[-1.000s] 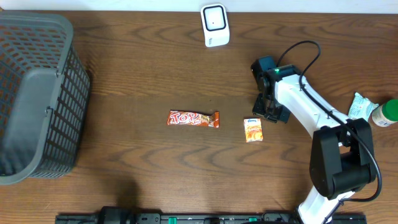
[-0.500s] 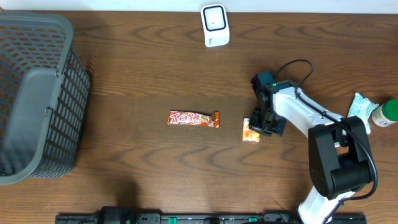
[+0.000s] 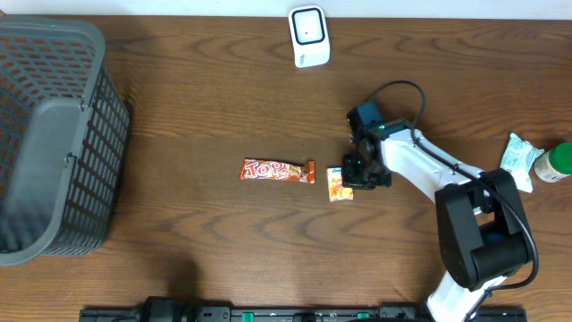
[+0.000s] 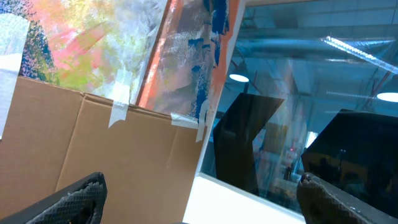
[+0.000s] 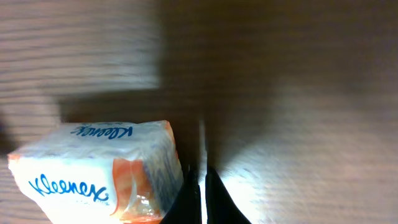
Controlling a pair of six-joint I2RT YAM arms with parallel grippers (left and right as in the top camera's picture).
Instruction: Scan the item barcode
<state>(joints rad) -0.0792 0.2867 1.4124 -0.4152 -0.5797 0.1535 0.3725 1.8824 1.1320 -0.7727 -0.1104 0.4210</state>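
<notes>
- Holding my right claw pressed together, empty, just beside the Kleenex pack.
- Pack lies on the table, near the candy bar.
- My left claw stands spread wide.

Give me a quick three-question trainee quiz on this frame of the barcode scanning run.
1. True or false: the right tool is shut and sits beside the Kleenex pack, not around it.
2. Which lies nearest the Kleenex pack? A basket, B candy bar, C scanner.
3. Fill in: the left tool is ___.
Key: 1 true; 2 B; 3 open.
</notes>
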